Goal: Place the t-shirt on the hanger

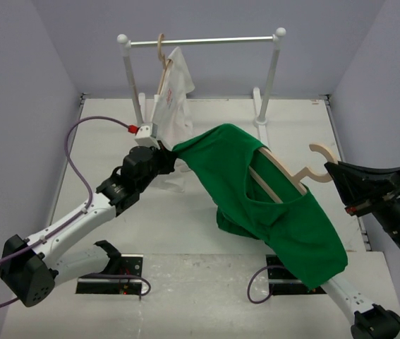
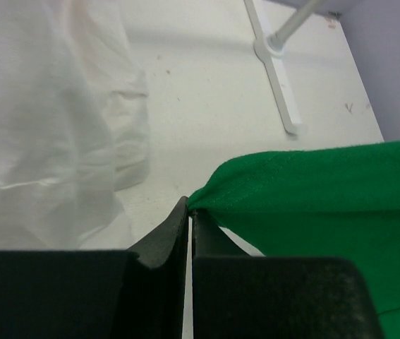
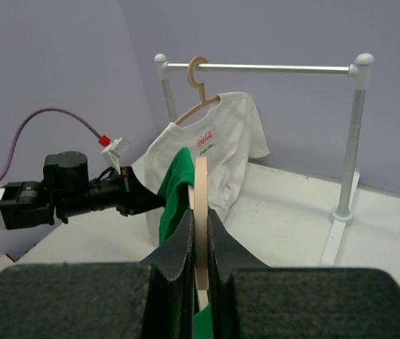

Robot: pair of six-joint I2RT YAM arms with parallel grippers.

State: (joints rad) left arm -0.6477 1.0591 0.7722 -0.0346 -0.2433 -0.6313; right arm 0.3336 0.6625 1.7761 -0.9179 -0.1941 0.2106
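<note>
A green t-shirt (image 1: 256, 191) hangs over the tan wooden hanger (image 1: 279, 171), held up above the table. The hanger's far arm is inside the shirt, and its hook (image 1: 321, 154) sticks out at the right. My right gripper (image 1: 332, 171) is shut on the hook; in the right wrist view (image 3: 200, 212) the hanger (image 3: 201, 180) stands edge-on between the jaws, with the shirt (image 3: 177, 185) behind it. My left gripper (image 1: 170, 152) is shut on the shirt's left edge and holds it stretched out; the left wrist view (image 2: 190, 209) shows the green cloth (image 2: 326, 191) pinched at the fingertips.
A white rack (image 1: 207, 41) stands at the back of the table. A white t-shirt (image 1: 173, 99) hangs from it on a second wooden hanger (image 3: 198, 78), just behind my left gripper. The rack's right foot (image 1: 264, 116) stands near the green shirt.
</note>
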